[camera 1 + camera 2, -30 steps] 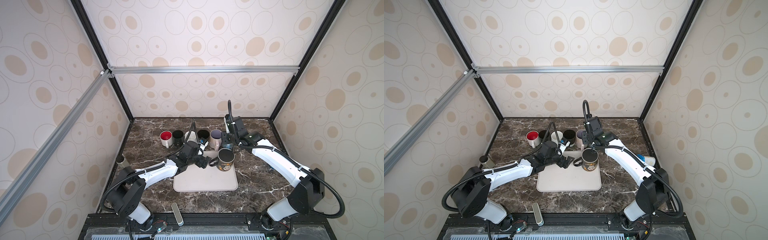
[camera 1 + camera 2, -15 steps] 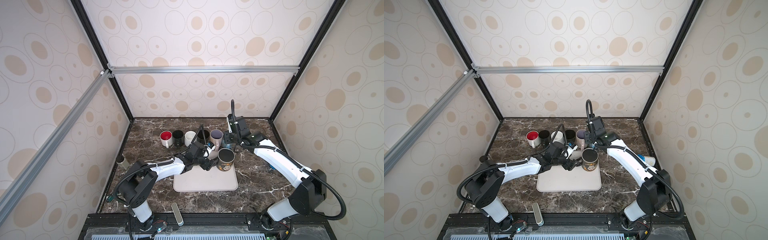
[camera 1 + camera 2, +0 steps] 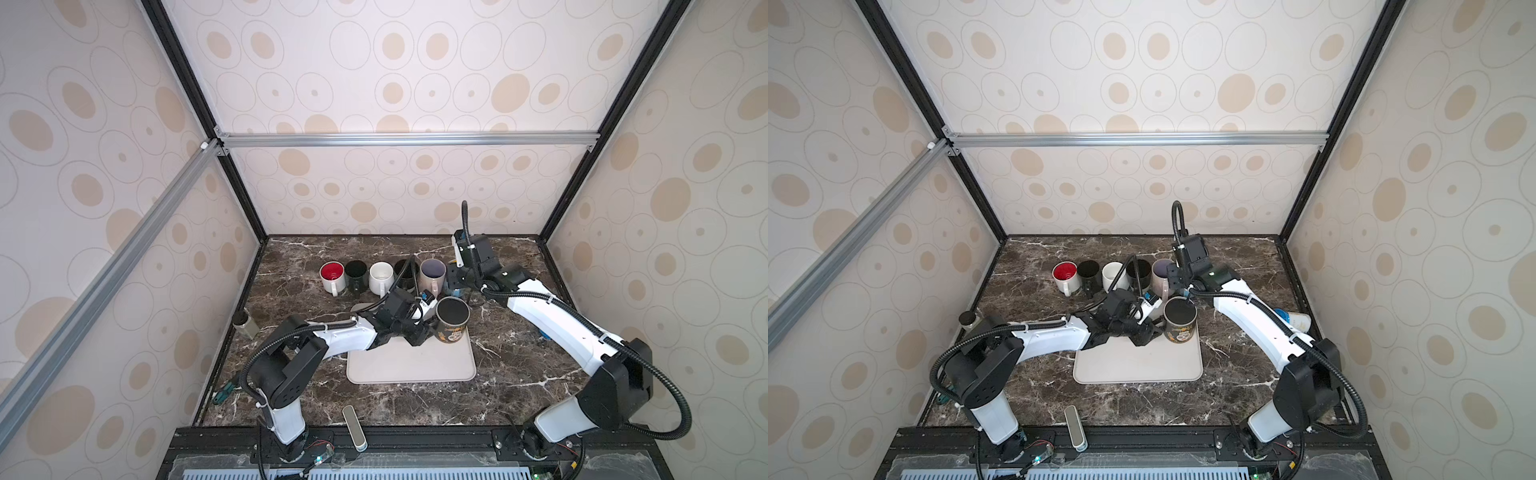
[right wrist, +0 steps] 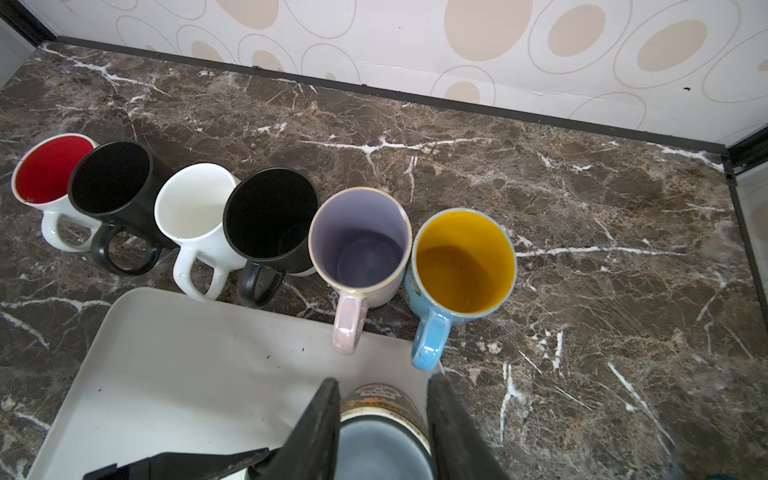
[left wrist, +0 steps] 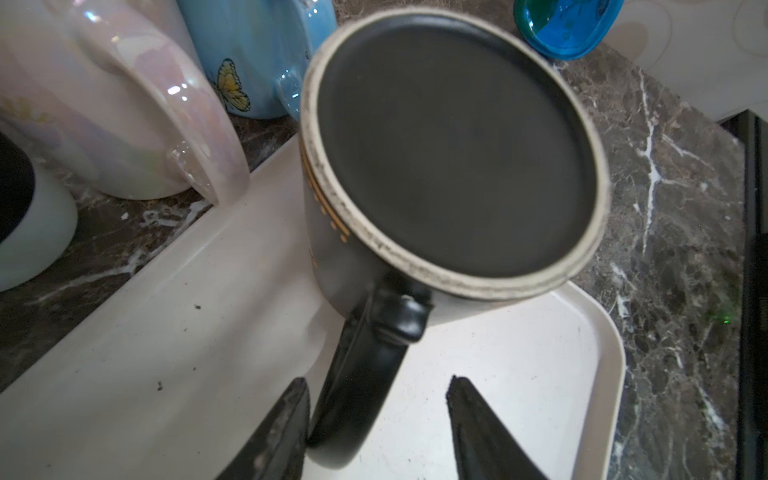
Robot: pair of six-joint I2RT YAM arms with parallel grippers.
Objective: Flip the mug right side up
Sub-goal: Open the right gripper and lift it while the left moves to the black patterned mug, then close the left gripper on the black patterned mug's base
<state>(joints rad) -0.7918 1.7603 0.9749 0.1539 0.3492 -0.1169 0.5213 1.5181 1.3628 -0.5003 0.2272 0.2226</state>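
Dark veined marble counter (image 3: 519,361), boxed in by oval-patterned walls (image 3: 374,83) and black frame posts (image 3: 569,195). Beige tray (image 3: 411,365) at centre. Just behind tray: row of six upright mugs (image 4: 270,224). Base-up on tray's far right corner: mug (image 3: 452,322). Jaws of right gripper (image 4: 382,399) part open, empty; jaws of left gripper (image 5: 378,399) open, straddling handle (image 5: 399,316).

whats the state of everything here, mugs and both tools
black mug: upside down, base facing up, over the tray
left tool: open, fingers either side of the handle
right tool: part open, holding nothing
row of six mugs: upright, empty
blue-topped container: lying on its side
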